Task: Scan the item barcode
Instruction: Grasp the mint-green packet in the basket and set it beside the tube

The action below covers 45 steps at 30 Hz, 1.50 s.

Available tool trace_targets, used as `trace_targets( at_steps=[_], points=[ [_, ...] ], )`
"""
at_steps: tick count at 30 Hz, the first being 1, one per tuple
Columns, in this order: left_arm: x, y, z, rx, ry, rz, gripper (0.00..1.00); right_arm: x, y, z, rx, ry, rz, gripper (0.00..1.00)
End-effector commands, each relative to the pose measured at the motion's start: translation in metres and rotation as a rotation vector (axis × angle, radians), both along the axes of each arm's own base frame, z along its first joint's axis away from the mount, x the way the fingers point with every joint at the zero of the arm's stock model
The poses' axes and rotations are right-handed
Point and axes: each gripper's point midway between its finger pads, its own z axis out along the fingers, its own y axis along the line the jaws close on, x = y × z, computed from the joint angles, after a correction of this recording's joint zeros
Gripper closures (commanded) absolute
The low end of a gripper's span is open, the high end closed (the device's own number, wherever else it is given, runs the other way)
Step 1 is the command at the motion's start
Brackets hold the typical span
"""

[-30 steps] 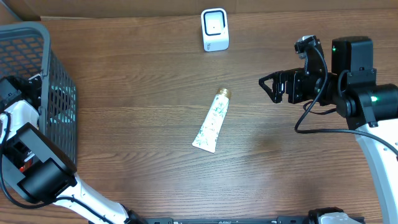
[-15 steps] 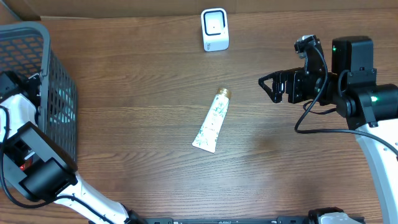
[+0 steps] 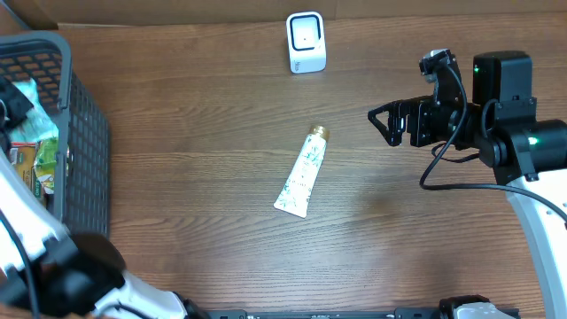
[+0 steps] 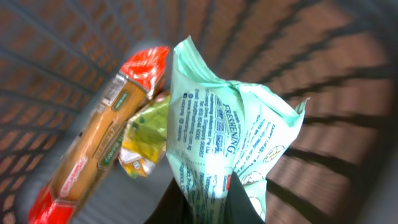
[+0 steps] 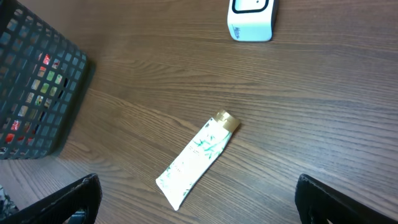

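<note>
Wood-grain table (image 3: 204,230) under both arms, and we start within the walls of the black mesh basket (image 4: 348,74). The left gripper (image 4: 205,208) is clamped tight on a mint-green packet (image 4: 230,124), jaws pinching its lower end, printed face up to the wrist camera. Just beside the packet, deeper in the basket, there's a yellow-green pouch (image 4: 146,134). Left of that lies a long orange pack with red ends (image 4: 93,155), set slantwise. From overhead, the basket sits at the left edge of the frame. Out on the bare wood, centre frame, a white tube (image 3: 301,173) with green print lies flat, gold cap toward the upper right. The white scanner (image 3: 306,42) stands top centre, well apart from the tube. Over on the right, the right gripper (image 3: 383,127) hovers with fingers spread wide, holding nothing
</note>
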Motion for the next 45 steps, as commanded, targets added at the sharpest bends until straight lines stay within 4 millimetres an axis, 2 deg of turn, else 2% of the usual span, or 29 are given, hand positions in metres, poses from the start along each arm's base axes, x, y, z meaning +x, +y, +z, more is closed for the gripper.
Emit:
trace_targets(
  at_steps=[1,4,6,8,13,15,19,21,23,24,26,27,29,33,35,38,40,42,45],
  points=[
    [-0.005,-0.062,0.063,-0.009,-0.149,-0.079,0.96,0.002,0.001,0.009,0.01,-0.024,0.004,0.0],
    [-0.006,-0.108,0.061,-0.057,-0.107,-0.164,0.96,0.002,0.001,0.009,0.01,-0.024,0.004,0.0],
    [-0.004,-0.14,0.047,-0.11,-0.049,-0.217,0.96,0.002,0.001,0.009,0.01,-0.025,0.004,0.0],
    [0.0,-0.174,0.025,-0.161,0.028,-0.282,0.96,0.002,0.001,0.009,0.01,-0.027,0.004,0.0],
    [0.008,-0.266,-0.057,-0.278,0.21,-0.447,0.96,0.002,0.001,0.009,0.01,-0.027,0.004,0.01],
    [0.008,-0.296,-0.09,-0.297,0.253,-0.486,0.96,0.002,0.001,0.009,0.01,-0.026,0.004,0.01],
    [0.008,-0.359,-0.154,-0.289,0.268,-0.622,0.96,0.002,0.001,0.009,0.009,-0.023,0.004,0.01],
    [0.004,-0.385,-0.178,-0.277,0.262,-0.694,0.96,0.002,0.001,0.009,0.009,-0.023,0.004,0.01],
    [0.0,-0.404,-0.196,-0.263,0.259,-0.747,0.89,0.002,0.001,0.009,0.009,-0.022,0.004,0.01],
    [-0.002,-0.413,-0.203,-0.256,0.257,-0.771,0.82,0.001,0.001,0.008,0.009,-0.019,0.004,0.01],
    [-0.004,-0.423,-0.213,-0.234,0.25,-0.798,0.55,0.001,0.001,0.008,0.009,-0.017,0.004,0.01],
    [-0.004,-0.425,-0.214,-0.221,0.249,-0.804,0.47,0.001,0.001,0.008,0.009,-0.016,0.004,0.01],
    [-0.002,-0.423,-0.216,-0.189,0.248,-0.798,0.39,0.0,0.001,0.007,0.008,-0.014,0.004,0.01],
    [0.006,-0.415,-0.21,-0.164,0.231,-0.787,0.35,-0.002,0.0,0.006,0.007,-0.003,0.004,0.01],
    [0.014,-0.408,-0.196,-0.16,0.218,-0.774,0.35,-0.002,0.0,0.005,0.006,0.002,0.004,0.01],
    [0.028,-0.392,-0.155,-0.15,0.176,-0.75,0.38,-0.003,0.0,0.004,0.005,0.009,0.004,0.01],
    [0.039,-0.374,-0.114,-0.125,0.13,-0.719,0.39,-0.004,0.0,0.003,0.005,0.015,0.004,0.01],
    [0.044,-0.347,-0.074,-0.086,0.09,-0.653,0.38,-0.005,0.0,0.002,0.004,0.019,0.004,0.01],
    [0.042,-0.293,-0.012,-0.026,0.031,-0.517,0.34,-0.006,0.0,0.002,0.003,0.023,0.004,0.01]
  ],
)
